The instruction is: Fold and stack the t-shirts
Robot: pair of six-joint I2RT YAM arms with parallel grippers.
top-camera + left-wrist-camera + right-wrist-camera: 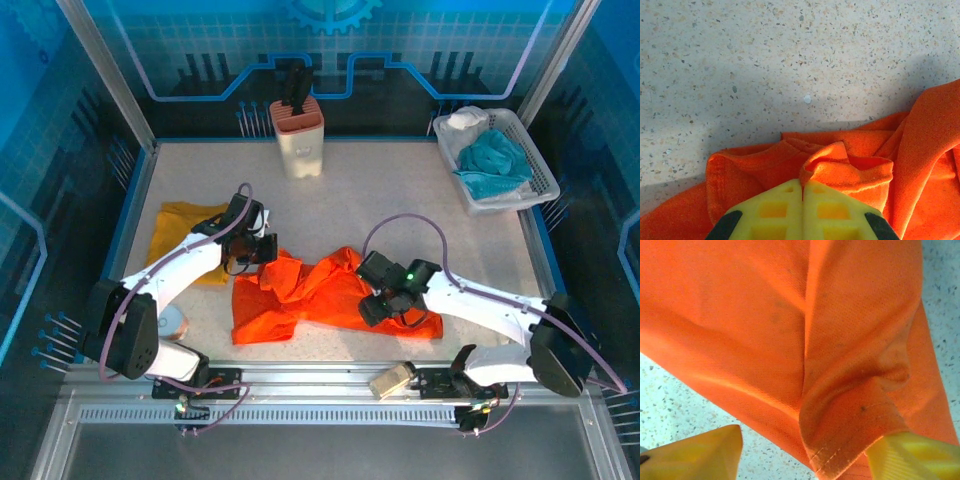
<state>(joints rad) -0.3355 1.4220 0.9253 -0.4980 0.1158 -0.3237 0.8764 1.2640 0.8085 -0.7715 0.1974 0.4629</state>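
Your left pincer [802,192] is clamped shut on a bunched fold at the far-left edge of the orange t-shirt [300,295]. Your right pincer [805,442] gapes astride its right hem. The mustard t-shirt [178,228] lies just left of it on the counter [400,200].

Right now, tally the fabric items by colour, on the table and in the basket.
orange t-shirt: 1
mustard yellow t-shirt: 1
teal cloth: 1
white cloth: 1
Total: 4
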